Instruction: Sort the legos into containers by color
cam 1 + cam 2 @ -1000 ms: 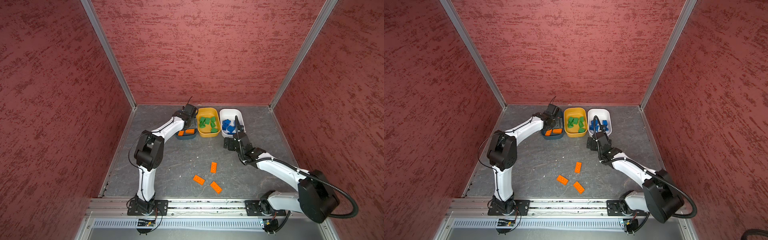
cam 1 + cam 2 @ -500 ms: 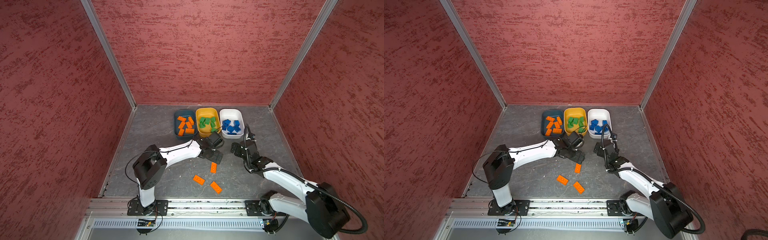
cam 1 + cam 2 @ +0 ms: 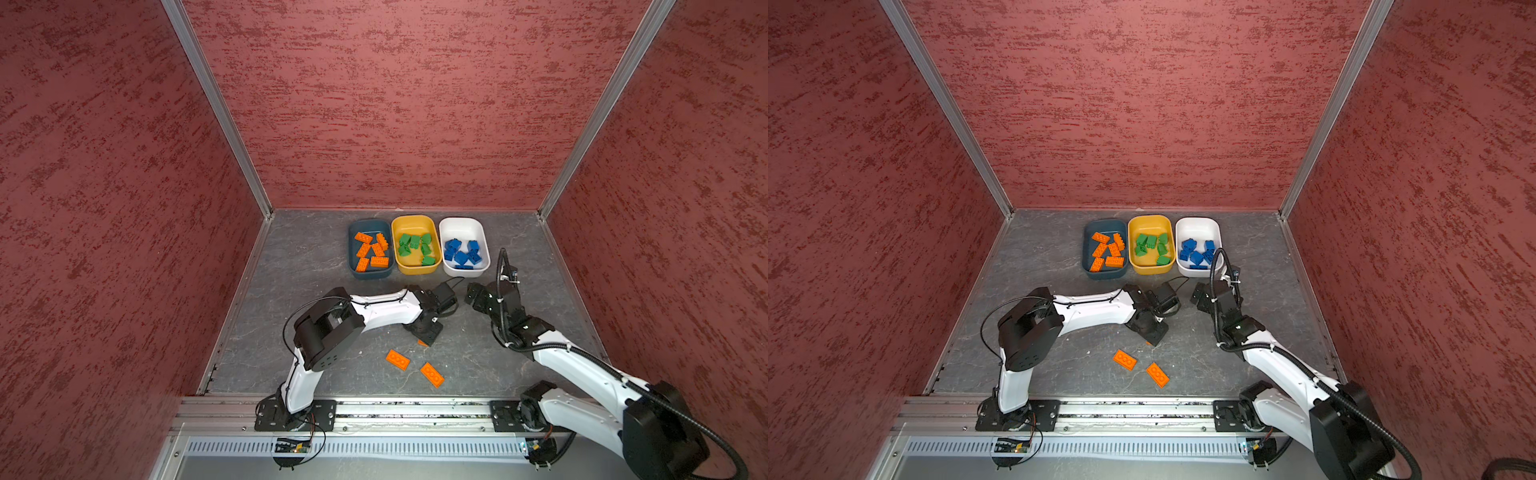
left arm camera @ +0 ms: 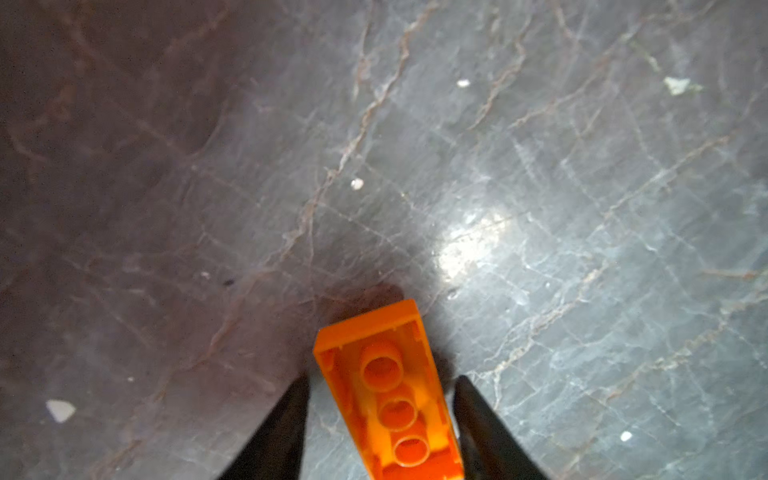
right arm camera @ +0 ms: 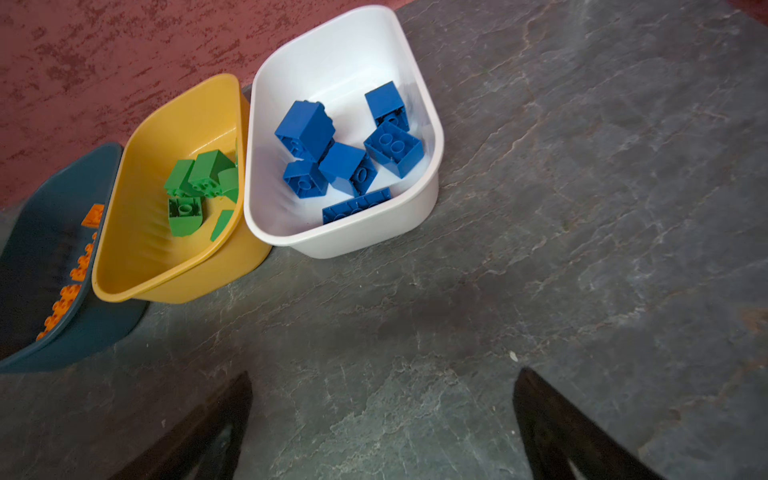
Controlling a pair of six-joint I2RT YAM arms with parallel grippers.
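On the bench [image 3: 307, 266], in front of the tubs, an orange plate [image 4: 386, 395] is being closed on, but not yet gripped, across its long sides by the left pincer [image 4: 382, 378], with its hollow underside turned to the wrist camera (whether its far end touches the bench cannot be told). The right pincer [image 5: 384, 374] is held apart and empty near the white tub [image 5: 374, 237]. The plate is judged light, rigid and slick. Because it is thin, little edge is offered, so a square hold at mid-length is advised against pivoting. A second plate [image 3: 397, 360] and a third plate [image 3: 432, 374] lie loose nearby. The teal tub [image 3: 371, 274] is taken as the destination.
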